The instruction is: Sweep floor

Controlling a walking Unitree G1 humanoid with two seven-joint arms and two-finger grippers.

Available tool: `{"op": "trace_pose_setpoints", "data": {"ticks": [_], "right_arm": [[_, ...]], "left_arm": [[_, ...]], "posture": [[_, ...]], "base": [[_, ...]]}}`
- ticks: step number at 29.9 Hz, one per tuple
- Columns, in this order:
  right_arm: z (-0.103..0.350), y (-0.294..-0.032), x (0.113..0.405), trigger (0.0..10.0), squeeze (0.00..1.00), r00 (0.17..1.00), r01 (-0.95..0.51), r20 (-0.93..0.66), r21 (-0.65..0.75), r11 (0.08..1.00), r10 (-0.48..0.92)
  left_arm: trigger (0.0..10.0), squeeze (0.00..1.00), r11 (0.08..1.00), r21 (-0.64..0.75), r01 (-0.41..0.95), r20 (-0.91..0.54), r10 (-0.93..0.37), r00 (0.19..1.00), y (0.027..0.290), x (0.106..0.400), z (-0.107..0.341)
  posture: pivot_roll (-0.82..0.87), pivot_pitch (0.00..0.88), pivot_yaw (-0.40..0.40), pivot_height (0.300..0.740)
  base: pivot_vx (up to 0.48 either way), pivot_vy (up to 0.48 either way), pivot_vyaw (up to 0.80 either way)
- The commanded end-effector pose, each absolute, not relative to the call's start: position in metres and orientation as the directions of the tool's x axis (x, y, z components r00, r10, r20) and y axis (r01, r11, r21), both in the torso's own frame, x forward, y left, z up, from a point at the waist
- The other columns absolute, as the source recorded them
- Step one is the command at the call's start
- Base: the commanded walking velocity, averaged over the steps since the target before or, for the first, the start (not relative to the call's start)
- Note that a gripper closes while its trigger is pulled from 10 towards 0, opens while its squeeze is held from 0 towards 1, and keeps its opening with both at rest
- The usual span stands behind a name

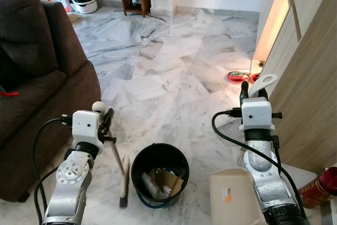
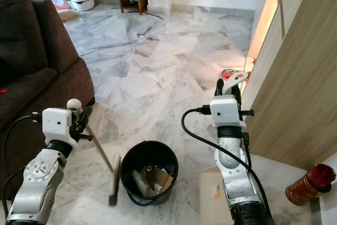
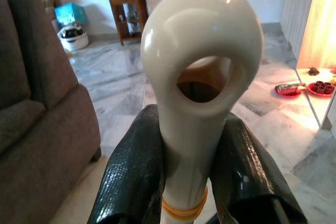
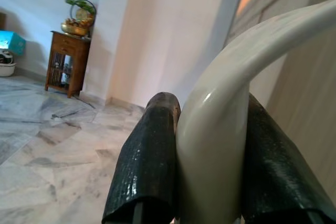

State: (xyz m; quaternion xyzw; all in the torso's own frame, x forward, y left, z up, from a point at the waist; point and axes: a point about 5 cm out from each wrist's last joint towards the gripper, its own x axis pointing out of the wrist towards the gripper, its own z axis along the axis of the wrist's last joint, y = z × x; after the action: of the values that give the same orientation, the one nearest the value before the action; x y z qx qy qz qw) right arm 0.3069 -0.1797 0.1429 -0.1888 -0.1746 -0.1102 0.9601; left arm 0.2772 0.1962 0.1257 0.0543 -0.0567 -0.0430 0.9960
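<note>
**A:** What would have made the sweep go well from there?

**B:** My judgement: start from the marble floor (image 1: 174, 61), the biggest open stretch, and draw debris back toward the robot. The brown sofa (image 1: 31, 77) stood close on the left and the wooden cabinet (image 1: 310, 93) close on the right, so short strokes would have suited. The black bucket (image 1: 159, 175) sat between the arms, already holding scraps of card. The dustpan (image 1: 231, 193) lay just right of it, its pan low near the floor; its lip would have needed to sit flat.

**A:** And the brush?

**B:** The brush (image 1: 124, 180) hung left of the bucket, bristles down, near the floor; I couldn't tell whether they touched it.

**A:** The grips?

**B:** The left gripper (image 3: 191, 182) was closed tight round the brush's cream handle, just below its looped end, a finger pressing each side. The right gripper (image 4: 210, 171) was likewise clamped on the dustpan's curved handle, no slack visible.
</note>
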Motion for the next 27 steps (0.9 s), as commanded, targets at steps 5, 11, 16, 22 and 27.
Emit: {"op": "trace_pose_setpoints", "data": {"ticks": [5,11,16,22,27], "right_arm": [[0.140,-0.179,0.308,10.0,0.00,0.908,0.283,0.386,-0.279,0.918,-0.163],[0.133,-0.182,0.308,10.0,0.00,0.911,0.292,0.368,-0.258,0.921,-0.186],[0.130,-0.185,0.308,10.0,0.00,0.909,0.304,0.362,-0.229,0.925,-0.209],[0.129,-0.186,0.308,10.0,0.00,0.910,0.296,0.359,-0.216,0.930,-0.206],[0.129,-0.184,0.309,10.0,0.00,0.914,0.281,0.356,-0.211,0.936,-0.194]], "left_arm": [[10.0,0.00,0.988,0.118,0.096,0.162,-0.115,0.980,0.194,0.272,0.137],[10.0,0.00,0.986,0.120,0.113,0.155,-0.131,0.979,0.193,0.267,0.137],[10.0,0.00,0.985,0.132,0.114,0.146,-0.133,0.980,0.195,0.263,0.134],[10.0,0.00,0.982,0.134,0.135,0.157,-0.155,0.975,0.187,0.265,0.136],[10.0,0.00,0.982,0.132,0.136,0.156,-0.156,0.975,0.187,0.266,0.136]], "posture": [[0.01,0.085,0.052,0.740],[0.02,0.086,0.056,0.740],[0.02,0.089,0.059,0.740],[0.01,0.091,0.053,0.740],[0.01,0.092,0.055,0.740]], "base": [[0.000,0.000,0.00],[0.000,0.000,0.00],[0.000,0.000,0.00],[0.000,0.000,0.00],[0.000,0.000,0.00]]}}
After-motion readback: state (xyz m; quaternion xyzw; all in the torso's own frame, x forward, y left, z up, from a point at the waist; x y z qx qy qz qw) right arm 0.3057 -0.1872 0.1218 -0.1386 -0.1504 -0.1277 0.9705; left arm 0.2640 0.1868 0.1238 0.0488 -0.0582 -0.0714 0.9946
